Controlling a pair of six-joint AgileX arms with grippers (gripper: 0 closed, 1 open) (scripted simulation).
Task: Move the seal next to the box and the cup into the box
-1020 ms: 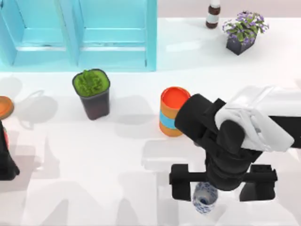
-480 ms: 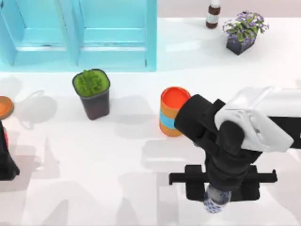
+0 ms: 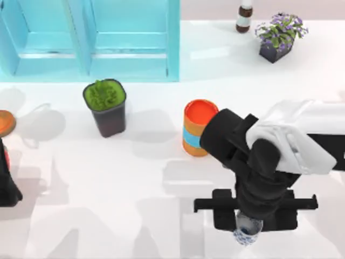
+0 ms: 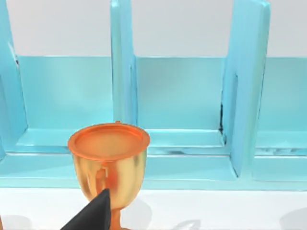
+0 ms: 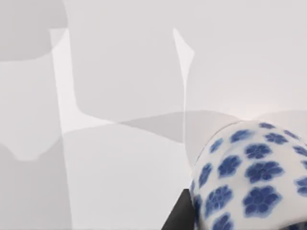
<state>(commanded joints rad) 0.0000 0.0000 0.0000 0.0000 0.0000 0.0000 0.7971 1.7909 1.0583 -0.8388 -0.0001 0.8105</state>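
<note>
Cup (image 3: pixel 247 233) barely shifted in right claw (image 3: pixel 248 224), over white table (image 3: pixel 108 205).

Glazed porcelain look on cup (image 3: pixel 247 233), white with blue flower print, smooth and glossy, clamped in right gripper (image 3: pixel 249 225). Matt black plastic on gripper body; glossy white shell on arm behind it. Smooth matt white table (image 3: pixel 108 205) beneath. Glossy orange cylinder (image 3: pixel 198 127) beyond gripper. Polished metallic sheen on goblet (image 4: pixel 109 163). Smooth, faintly glossy turquoise box (image 4: pixel 182 105) behind goblet.
</note>
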